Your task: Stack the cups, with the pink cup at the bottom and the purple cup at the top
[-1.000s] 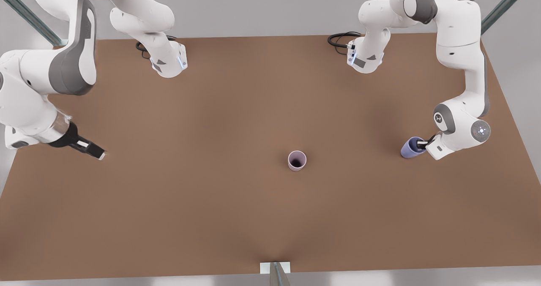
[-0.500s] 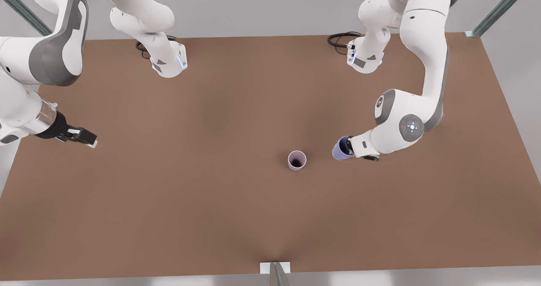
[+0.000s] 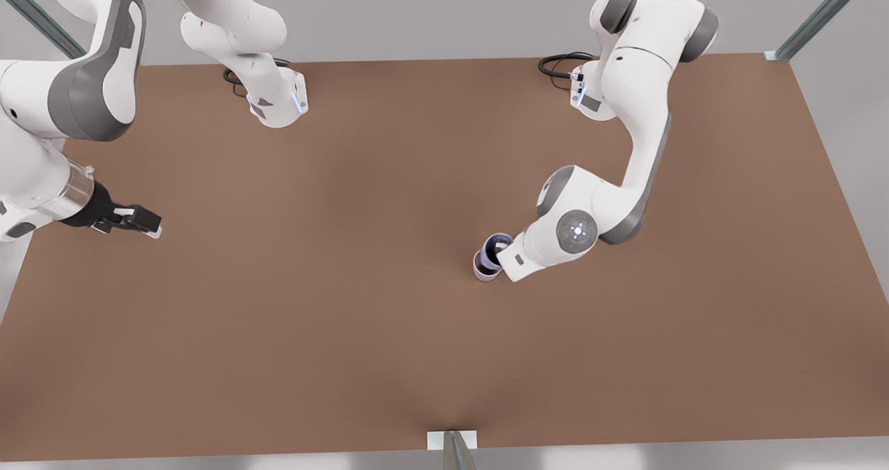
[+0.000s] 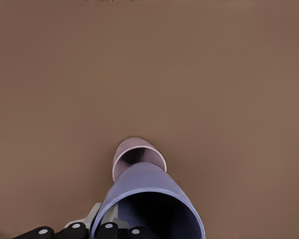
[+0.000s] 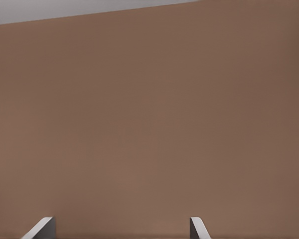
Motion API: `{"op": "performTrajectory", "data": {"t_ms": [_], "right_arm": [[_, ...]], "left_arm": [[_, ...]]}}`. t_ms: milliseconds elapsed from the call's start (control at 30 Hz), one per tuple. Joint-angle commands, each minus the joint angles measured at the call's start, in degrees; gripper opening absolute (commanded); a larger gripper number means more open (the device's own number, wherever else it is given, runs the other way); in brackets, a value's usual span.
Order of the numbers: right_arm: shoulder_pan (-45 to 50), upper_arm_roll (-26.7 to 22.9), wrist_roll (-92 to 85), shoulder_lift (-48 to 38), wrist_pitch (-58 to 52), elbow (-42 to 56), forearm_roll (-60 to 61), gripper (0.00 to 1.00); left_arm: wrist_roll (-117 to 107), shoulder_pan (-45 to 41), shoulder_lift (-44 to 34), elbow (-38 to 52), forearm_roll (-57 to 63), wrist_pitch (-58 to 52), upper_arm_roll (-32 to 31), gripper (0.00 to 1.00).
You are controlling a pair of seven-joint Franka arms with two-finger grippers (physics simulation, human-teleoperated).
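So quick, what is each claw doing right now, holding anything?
Left gripper: shut on the purple cup, carried just over the pink cup.
Right gripper: open, holding nothing, waiting at the front view's left.

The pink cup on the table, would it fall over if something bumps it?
Probably it could. The small tapered dusty-pink cup stands upright on its narrower base, so a sideways nudge might tip it. Being round, it would likely roll afterwards. The left end effector holds the lavender cup just above it.
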Motion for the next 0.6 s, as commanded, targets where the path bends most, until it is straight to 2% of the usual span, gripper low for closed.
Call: {"op": "performTrajectory", "data": {"t_ms": [0, 567], "right_arm": [[0.1, 0.0, -4.0, 0.0, 0.1, 0.0, 0.0, 1.00], [0.0, 0.0, -3.9, 0.1, 0.4, 0.0, -0.1, 1.00]], "left_arm": [[-25.9, 0.0, 0.5, 0.6, -0.3, -0.2, 0.0, 0.21], [-24.7, -1.2, 3.6, 0.3, 0.7, 0.0, 0.1, 0.21]]}}
